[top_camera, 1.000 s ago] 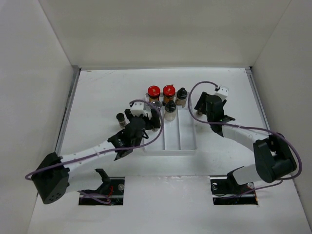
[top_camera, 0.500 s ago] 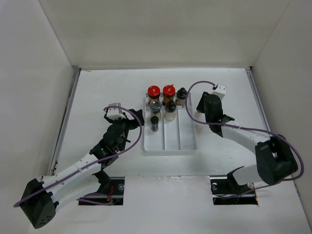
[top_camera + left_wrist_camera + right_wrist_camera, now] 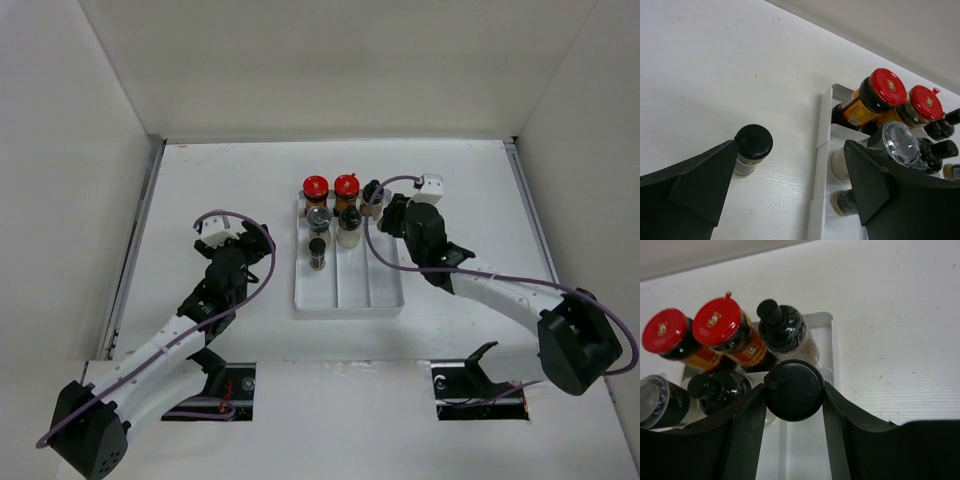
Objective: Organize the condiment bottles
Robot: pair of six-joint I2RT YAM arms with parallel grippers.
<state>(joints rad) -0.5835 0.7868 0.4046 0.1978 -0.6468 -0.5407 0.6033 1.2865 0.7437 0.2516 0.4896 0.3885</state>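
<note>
The white tray [image 3: 385, 296] holds two red-capped jars [image 3: 315, 186] [image 3: 346, 184], a black-nozzled bottle [image 3: 373, 190], a grey-lidded jar [image 3: 319, 214], a pale black-capped jar [image 3: 349, 222] and a slim dark jar [image 3: 317, 251]. My right gripper [image 3: 380, 213] is shut on a black-capped jar [image 3: 793, 389] over the tray's right compartment, just in front of the black-nozzled bottle [image 3: 777, 325]. My left gripper [image 3: 250, 243] is open, left of the tray. Another black-capped jar [image 3: 753, 142] stands on the table by its left finger [image 3: 700, 185]; the top view hides it.
The tray's left wall [image 3: 822, 127] runs to the right of my left gripper's fingers. The red caps [image 3: 666, 330] [image 3: 719, 315] crowd the tray's far end. White walls enclose the table on three sides. Purple cables loop off both wrists.
My left gripper has let go of the slim dark jar in the tray's left compartment and drawn back left. My right gripper has moved left with its jar to the tray.
</note>
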